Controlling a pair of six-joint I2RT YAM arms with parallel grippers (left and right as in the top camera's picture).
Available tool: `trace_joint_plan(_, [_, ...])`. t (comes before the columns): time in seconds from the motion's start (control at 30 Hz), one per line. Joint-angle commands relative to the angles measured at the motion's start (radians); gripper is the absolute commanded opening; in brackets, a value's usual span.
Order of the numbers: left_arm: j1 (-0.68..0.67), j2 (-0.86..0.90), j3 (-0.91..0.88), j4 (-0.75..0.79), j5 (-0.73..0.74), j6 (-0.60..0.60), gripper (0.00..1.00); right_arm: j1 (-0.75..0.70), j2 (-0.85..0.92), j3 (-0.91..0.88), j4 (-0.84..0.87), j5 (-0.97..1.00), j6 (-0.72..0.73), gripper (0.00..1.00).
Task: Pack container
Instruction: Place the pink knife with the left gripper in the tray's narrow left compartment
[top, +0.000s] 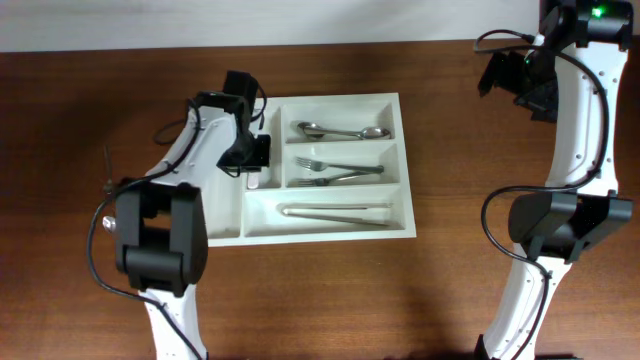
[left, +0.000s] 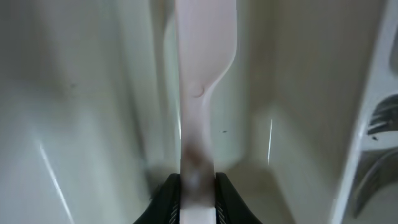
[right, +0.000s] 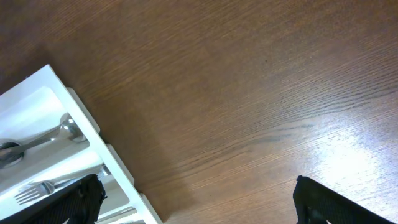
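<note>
Container (top: 340, 98): probably light, stiff, smooth plastic; best taken at rim. Left gripper (left: 198, 186) closed on white flat utensil (left: 205, 50); right gripper (right: 202, 199) wide apart, holding nothing.

White tray (top: 340, 99) holding silver spoons (top: 340, 131), forks (top: 340, 170) and knives (top: 335, 212), on reddish-brown wood-grain table (top: 330, 300); cream-white utensil (left: 202, 74) between black fingers (left: 165, 202); left arm (top: 195, 145) and right arm (top: 578, 110) white with black joints, green light (top: 599, 12) far right.

Overhead top-down, wrist cams nearer, L inside container (top: 262, 222) (all share it)
</note>
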Motion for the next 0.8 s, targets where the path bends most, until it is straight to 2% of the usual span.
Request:
trace_joint_plan(0.0, [-0.021,0.007,0.012,0.01,0.003,-0.01,0.02,-0.002,-0.012,0.005,-0.002,-0.006,0.008,0.99])
trace_joint_plan(0.13, [-0.034,0.007,0.012,0.016,0.003,-0.01,0.04,-0.002,-0.012,0.005,-0.002,-0.006,0.009,0.99])
trace_joint_plan(0.2, [-0.035,0.007,0.012,0.017,0.003,-0.01,0.27,-0.002,-0.012,0.005,-0.002,-0.006,0.008,0.99])
trace_joint_plan(0.3, [-0.034,0.007,0.017,0.017,0.003,-0.01,0.72,-0.002,-0.012,0.005,-0.002,-0.006,0.009,0.99])
trace_joint_plan(0.33, [-0.033,0.007,0.023,0.016,0.003,-0.01,0.81,-0.002,-0.012,0.005,-0.002,-0.006,0.009,0.99])
trace_joint_plan(0.37, [-0.032,0.007,0.033,0.011,0.003,-0.01,0.85,-0.002,-0.012,0.005,-0.002,-0.006,0.008,0.99])
trace_joint_plan(0.77, [-0.032,0.007,0.33,-0.143,-0.026,-0.01,0.85,-0.002,-0.012,0.005,-0.002,-0.006,0.008,0.99])
